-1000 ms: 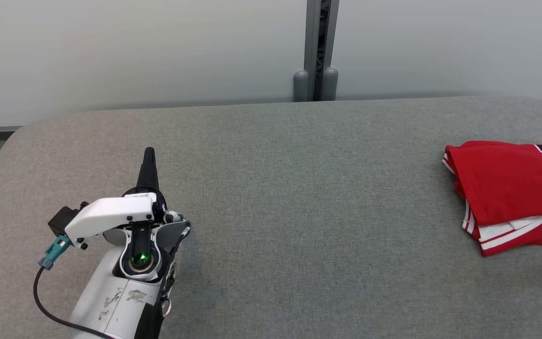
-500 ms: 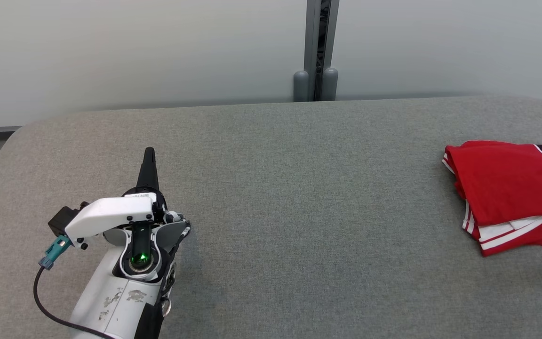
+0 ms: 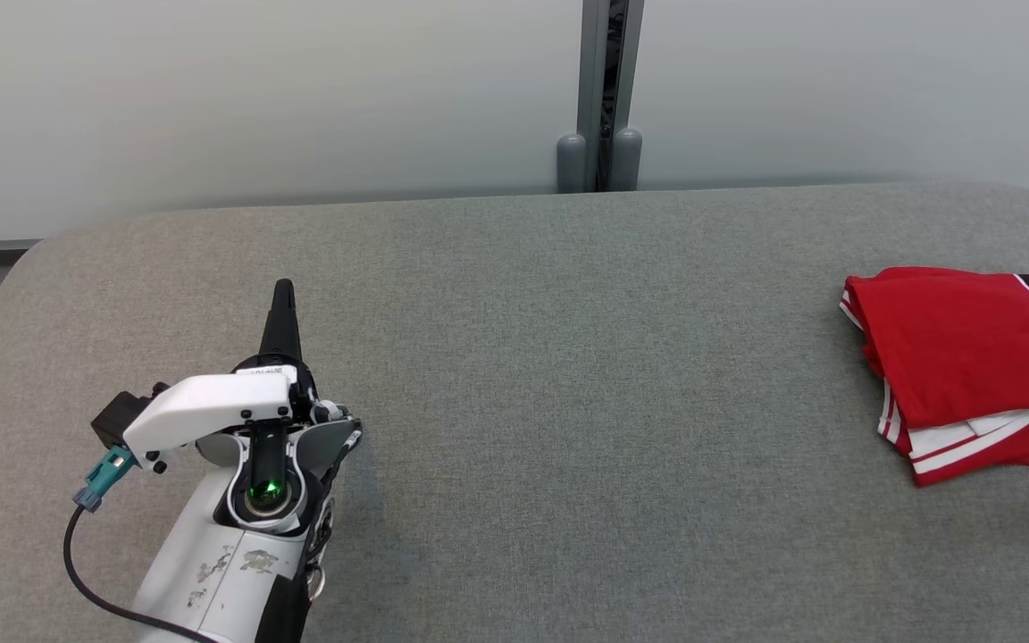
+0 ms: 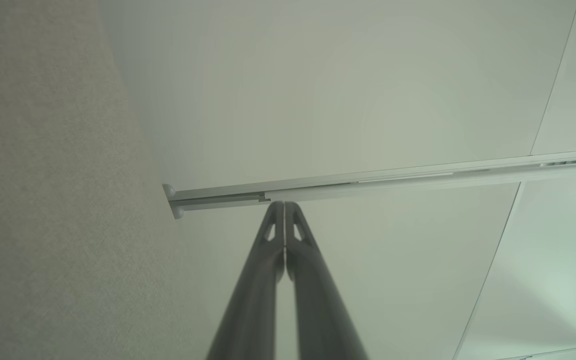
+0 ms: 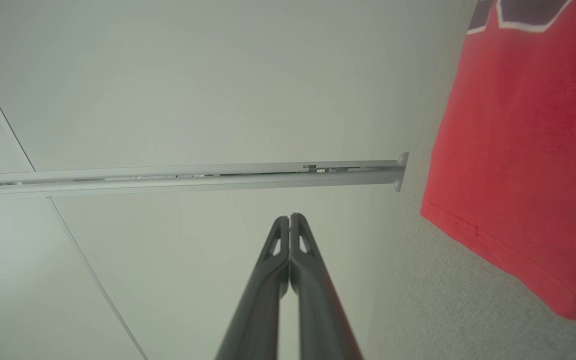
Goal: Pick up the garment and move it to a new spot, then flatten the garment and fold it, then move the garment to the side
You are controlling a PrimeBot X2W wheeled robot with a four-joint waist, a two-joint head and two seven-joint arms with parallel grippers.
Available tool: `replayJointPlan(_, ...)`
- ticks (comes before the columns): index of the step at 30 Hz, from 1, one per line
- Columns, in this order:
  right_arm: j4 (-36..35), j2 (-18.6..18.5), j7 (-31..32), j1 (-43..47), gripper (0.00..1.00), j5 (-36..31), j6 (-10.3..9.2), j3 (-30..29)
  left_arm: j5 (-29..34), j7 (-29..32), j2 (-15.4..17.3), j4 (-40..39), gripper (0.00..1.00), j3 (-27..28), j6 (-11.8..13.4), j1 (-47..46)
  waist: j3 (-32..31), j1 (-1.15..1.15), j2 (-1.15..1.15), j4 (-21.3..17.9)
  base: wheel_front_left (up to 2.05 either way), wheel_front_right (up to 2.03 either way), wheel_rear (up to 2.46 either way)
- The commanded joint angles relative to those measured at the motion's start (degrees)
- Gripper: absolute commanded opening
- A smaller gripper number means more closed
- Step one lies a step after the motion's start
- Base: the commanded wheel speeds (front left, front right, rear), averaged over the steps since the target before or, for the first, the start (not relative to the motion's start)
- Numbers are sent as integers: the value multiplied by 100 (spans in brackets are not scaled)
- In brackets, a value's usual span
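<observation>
Zero change since second ago: left tool point(image 3: 283, 299), right tool point(image 5: 290, 220) both shut, empty. Folded red garment point(image 3: 952, 357) lies far right of frame on counter point(image 3: 568, 375), beside right tool; task looks finished.

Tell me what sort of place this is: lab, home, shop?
Most likely a robot test lab, not a home: a wide grey fabric-covered table, plain pale wall panels joined by a grey metal post behind it, and one folded red jersey with white trim lying at the table's right end.
</observation>
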Motion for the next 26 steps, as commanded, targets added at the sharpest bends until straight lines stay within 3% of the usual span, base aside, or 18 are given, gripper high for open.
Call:
replayJointPlan(1,-6,-35,-9,-18,0,12,4,10,-15,-7,18,-1,0,8,-16,-41,0,0,0,0,0,0,0)
replayJointPlan(26,-6,-36,-12,-17,0,17,4,12,-15,-7,18,-2,0,8,-16,-41,0,0,0,0,0,0,0)
